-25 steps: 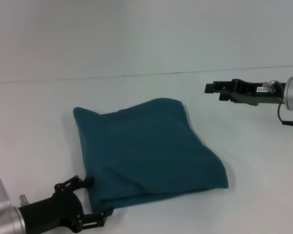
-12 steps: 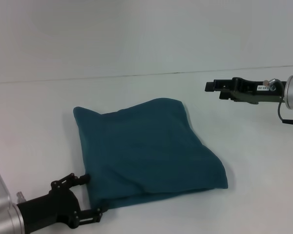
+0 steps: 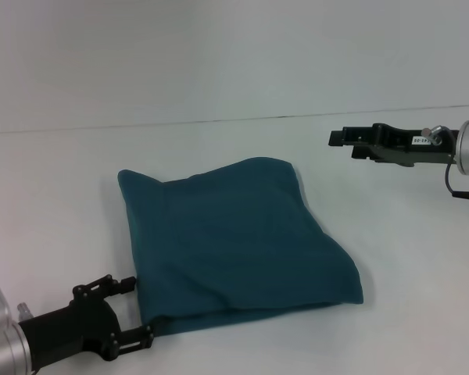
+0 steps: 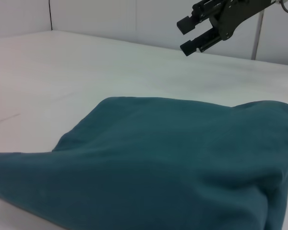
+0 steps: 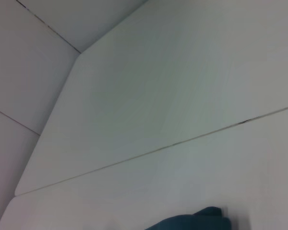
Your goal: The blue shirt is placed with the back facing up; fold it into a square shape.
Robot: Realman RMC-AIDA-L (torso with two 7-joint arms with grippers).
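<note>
You've got the shirt (image 3: 238,242) folded into a rough square, dark teal, plain side up, lying flat on the table (image 3: 391,258), slightly puffy, layered edges at its near side, corners skewed.

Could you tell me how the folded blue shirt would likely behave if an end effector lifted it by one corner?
The blue shirt would probably droop and come unfolded: it is soft cloth, with creases and puffy, rounded edges rather than crisp folds. It looks light for its size. It seems unlikely to slide as one piece if pushed; the stacked layers would likely bunch on the table.
</note>
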